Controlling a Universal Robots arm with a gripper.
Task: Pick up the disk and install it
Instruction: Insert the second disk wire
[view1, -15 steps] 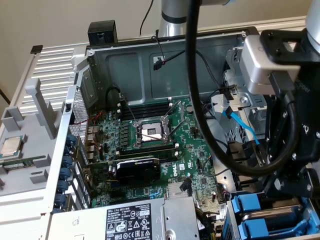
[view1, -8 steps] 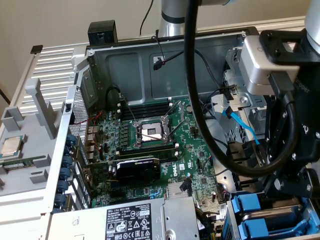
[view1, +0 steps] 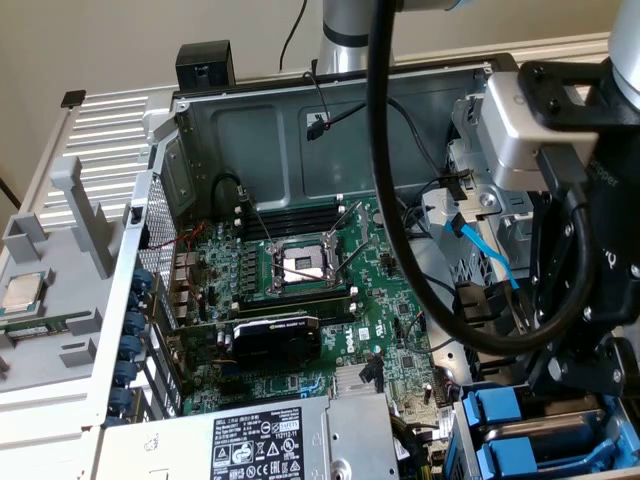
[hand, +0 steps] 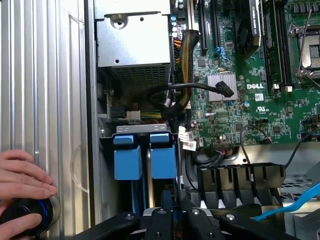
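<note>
We see the arm reaching down over the drive bay (hand: 145, 131) at the open computer case's corner, its gripper (hand: 172, 220) poised just above the bay. The disk (view1: 590, 462) sits in that bay, only its bright blue carrier showing, beside the motherboard (hand: 250, 95). The jaws stand nearly shut; whether they pinch anything, we cannot tell.

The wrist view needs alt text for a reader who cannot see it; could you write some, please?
The gripper hangs shut above two blue drive carriers seated in an open computer case, beside the green motherboard. A person's hand holds a dark round device beside the case.
</note>
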